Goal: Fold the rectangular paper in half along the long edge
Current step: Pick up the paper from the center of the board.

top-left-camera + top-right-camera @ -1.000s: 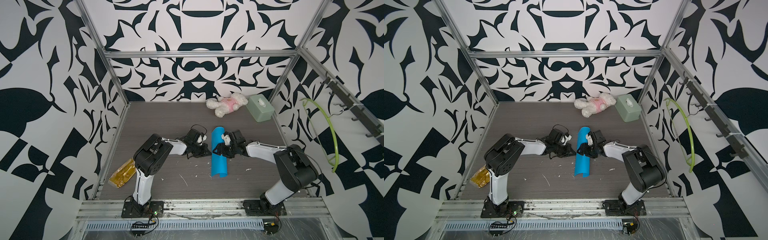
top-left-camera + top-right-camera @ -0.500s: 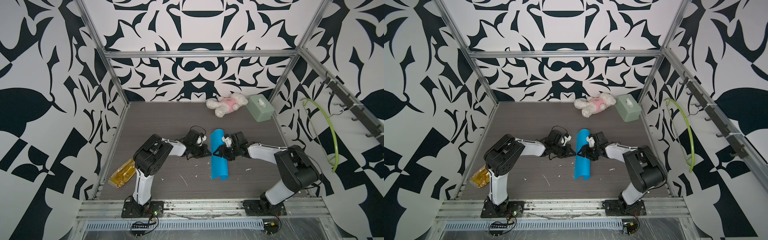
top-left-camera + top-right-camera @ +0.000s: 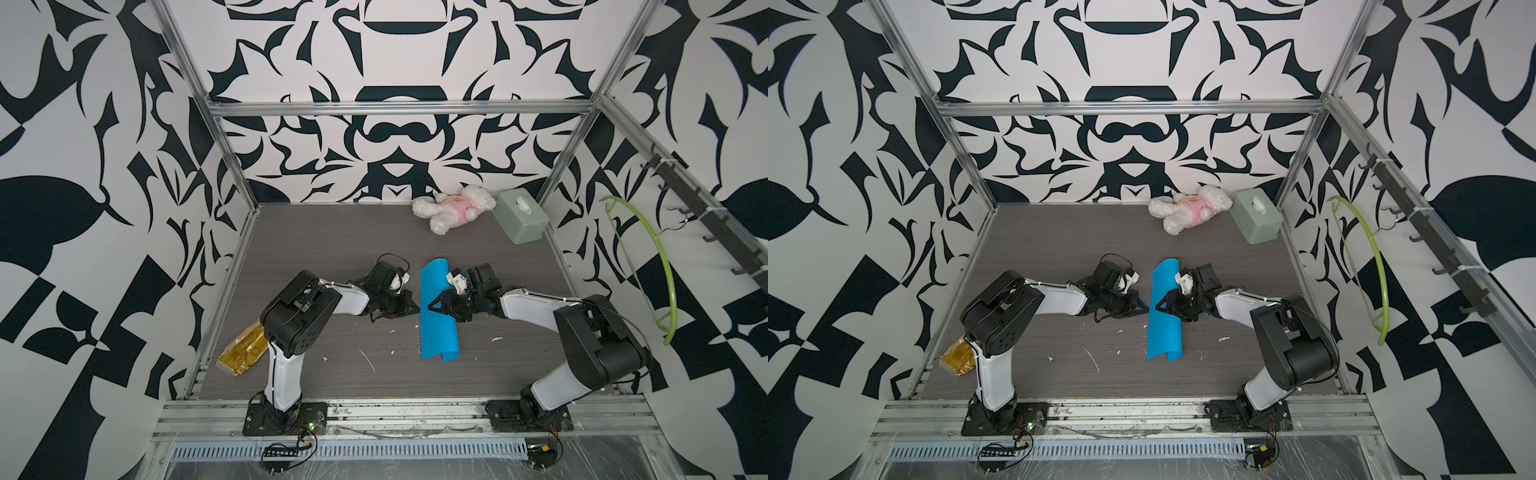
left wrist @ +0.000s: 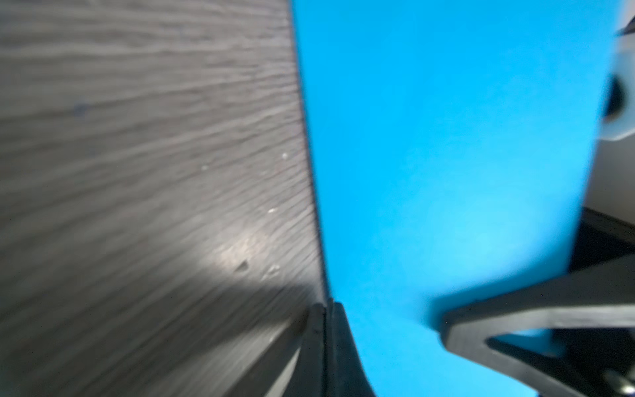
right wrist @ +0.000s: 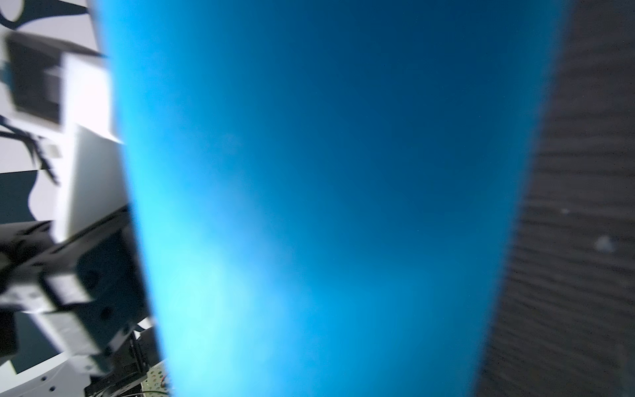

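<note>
The rectangular paper [image 3: 436,332] is sky blue and lies lengthwise mid-table, doubled over, its upper layer bulging and curling at both ends; both top views show it [image 3: 1163,336]. My left gripper [image 3: 411,306] is shut, its tips [image 4: 324,306] meeting the paper's left long edge [image 4: 446,154]. I cannot tell whether they pinch that edge. From the right, my right gripper [image 3: 446,309] reaches over the paper's middle with its fingers apart. One of its fingers [image 4: 515,323] rests on the top layer. Blue paper [image 5: 326,206] fills the right wrist view and hides those jaws.
A white and pink plush toy [image 3: 455,208] and a pale green tissue box [image 3: 519,216] sit at the back right. A gold wrapper [image 3: 243,351] lies by the left arm's base. White crumbs [image 3: 370,359] dot the table. A green hoop [image 3: 660,266] hangs on the right wall.
The right gripper has shifted slightly over the paper and its fingers have drawn a little closer. The left arm has shifted slightly to the left.
</note>
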Controlling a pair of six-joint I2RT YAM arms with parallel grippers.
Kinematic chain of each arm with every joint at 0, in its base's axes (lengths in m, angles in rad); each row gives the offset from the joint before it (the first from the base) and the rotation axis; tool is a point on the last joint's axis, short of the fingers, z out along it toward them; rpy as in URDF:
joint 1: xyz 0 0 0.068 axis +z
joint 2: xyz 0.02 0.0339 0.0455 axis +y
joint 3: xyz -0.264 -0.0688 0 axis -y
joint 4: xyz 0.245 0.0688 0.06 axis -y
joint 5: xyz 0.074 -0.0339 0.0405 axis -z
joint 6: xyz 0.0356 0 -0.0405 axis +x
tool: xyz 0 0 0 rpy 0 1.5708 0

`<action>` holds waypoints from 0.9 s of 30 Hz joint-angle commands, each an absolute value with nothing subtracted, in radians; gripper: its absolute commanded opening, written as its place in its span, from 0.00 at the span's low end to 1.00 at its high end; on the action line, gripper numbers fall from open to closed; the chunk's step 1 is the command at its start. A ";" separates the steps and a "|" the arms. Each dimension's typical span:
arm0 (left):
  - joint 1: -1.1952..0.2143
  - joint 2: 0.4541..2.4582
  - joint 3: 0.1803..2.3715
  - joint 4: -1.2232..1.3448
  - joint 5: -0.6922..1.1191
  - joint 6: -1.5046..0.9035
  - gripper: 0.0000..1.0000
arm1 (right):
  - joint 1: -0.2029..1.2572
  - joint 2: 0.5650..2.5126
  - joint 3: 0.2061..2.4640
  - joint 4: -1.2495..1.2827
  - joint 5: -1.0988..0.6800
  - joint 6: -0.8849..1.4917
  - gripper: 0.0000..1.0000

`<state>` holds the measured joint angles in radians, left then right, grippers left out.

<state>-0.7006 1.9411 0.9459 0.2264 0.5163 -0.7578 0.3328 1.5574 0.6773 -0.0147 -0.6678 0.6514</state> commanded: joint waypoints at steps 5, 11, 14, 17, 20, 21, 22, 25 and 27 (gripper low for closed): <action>-0.687 1.882 0.926 0.166 0.465 -0.735 0.03 | 0.310 1.515 0.685 0.052 -0.756 0.687 0.50; -0.666 1.840 0.920 0.155 0.454 -0.733 0.03 | 0.304 1.520 0.668 0.171 -0.825 0.774 0.49; -0.650 1.803 0.922 0.137 0.447 -0.725 0.03 | 0.305 1.512 0.675 0.214 -0.862 0.807 0.49; -0.637 1.776 0.932 0.114 0.444 -0.713 0.03 | 0.304 1.500 0.685 0.252 -0.892 0.843 0.49; -0.625 1.747 0.941 0.097 0.443 -0.709 0.03 | 0.305 1.487 0.694 0.296 -0.920 0.886 0.49; -0.618 1.736 0.944 0.090 0.442 -0.706 0.03 | 0.304 1.481 0.695 0.317 -0.928 0.906 0.49; -0.610 1.724 0.949 0.080 0.440 -0.704 0.03 | 0.304 1.474 0.696 0.343 -0.939 0.926 0.49; -0.583 1.683 0.964 0.045 0.440 -0.688 0.03 | 0.304 1.451 0.709 0.412 -0.968 0.987 0.49; -0.557 1.653 0.976 0.022 0.437 -0.681 0.02 | 0.304 1.431 0.731 0.419 -0.982 1.006 0.49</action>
<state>-0.5858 1.7092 0.9367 0.0750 0.4473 -0.7132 0.3080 1.4792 0.6765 0.3153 -0.9249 0.9401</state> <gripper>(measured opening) 0.048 0.488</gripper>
